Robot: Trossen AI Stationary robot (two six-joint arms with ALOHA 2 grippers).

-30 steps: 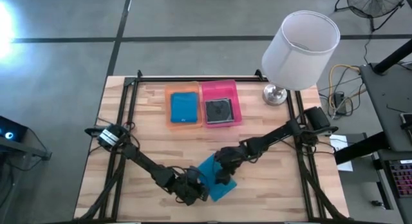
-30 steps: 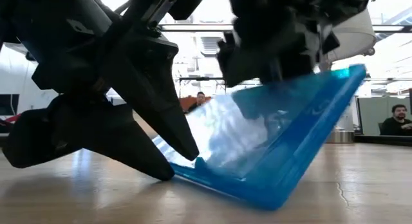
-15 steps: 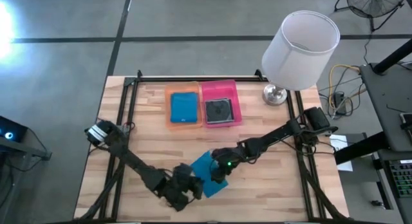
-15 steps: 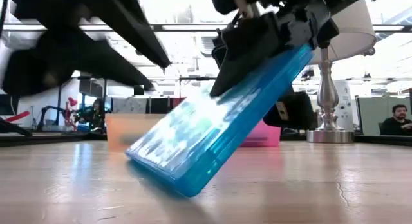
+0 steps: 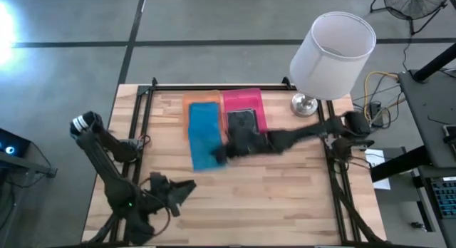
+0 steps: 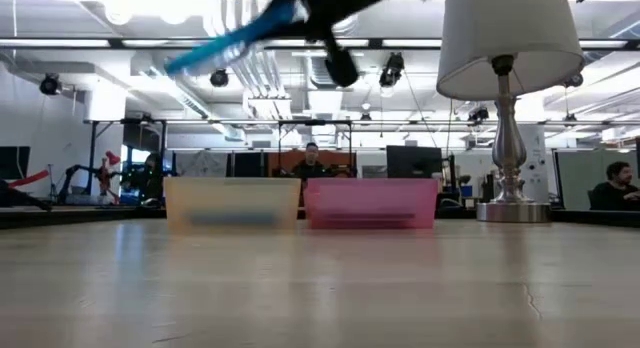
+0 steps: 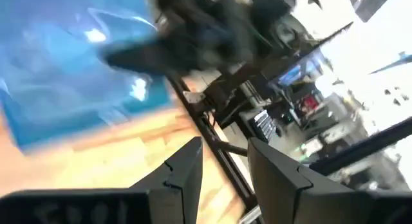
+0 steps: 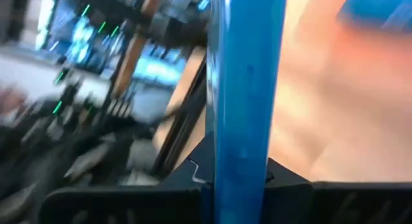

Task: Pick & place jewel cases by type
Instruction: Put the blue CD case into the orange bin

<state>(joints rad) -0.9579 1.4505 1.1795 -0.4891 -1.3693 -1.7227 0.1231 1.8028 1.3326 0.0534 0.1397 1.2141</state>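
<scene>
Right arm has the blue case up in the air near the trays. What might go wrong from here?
Two risks, as I see it. The right gripper pinches the blue jewel case by one edge, high above the table, so it may slip and fall. The orange tray sits tight against the pink tray, which holds a dark case; a skewed release could land the case in the wrong one.

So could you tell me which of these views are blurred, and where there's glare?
High view: right gripper and blue case smeared; glare at the left edge. Low view: case streaked, bright ceiling lights. Both wrist views blurred in the background.
</scene>
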